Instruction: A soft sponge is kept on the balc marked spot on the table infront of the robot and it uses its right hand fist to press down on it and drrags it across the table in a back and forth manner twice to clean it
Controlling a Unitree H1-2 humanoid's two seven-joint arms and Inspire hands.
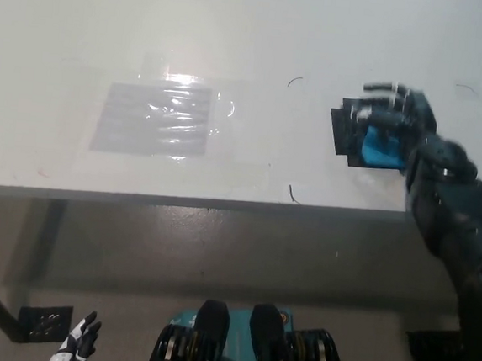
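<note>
Wide white flat-topped table (237,28) fills the upper half of the head view, near edge running left to right just below mid-frame, grey floor under it. Black right arm (464,234) enters from 4 o'clock, angles up toward 2 o'clock. Clear glossy rectangular plastic sheet (158,118) lies flat on the table at about 10 o'clock from centre, glare on its top edge, well apart from everything else. Black right hand (394,118) is over the table at 2 o'clock, on top of the sponge; picture is motion-blurred there, fingers (382,91) look curled downward over the sponge's far side, but can't tell if they're clenched into a fist, gripping it, or loose. Can't tell if the hand is actually pressing or just above. Black square marked patch of tape (340,130) sits at 2 o'clock near the table's right side, left part visible, rest covered by the hand. Bright blue soft sponge (380,150) is on that black patch, only its near-left portion showing from under the hand, touching or right beneath it. Two thin dark curved marks (292,193) on the tabletop, one at 12 o'clock of the other, between sheet and patch. White left hand (79,344) rests low at 7 o'clock, below table level, fingers dark-tipped, spread apart, released, holding nothing.
</note>
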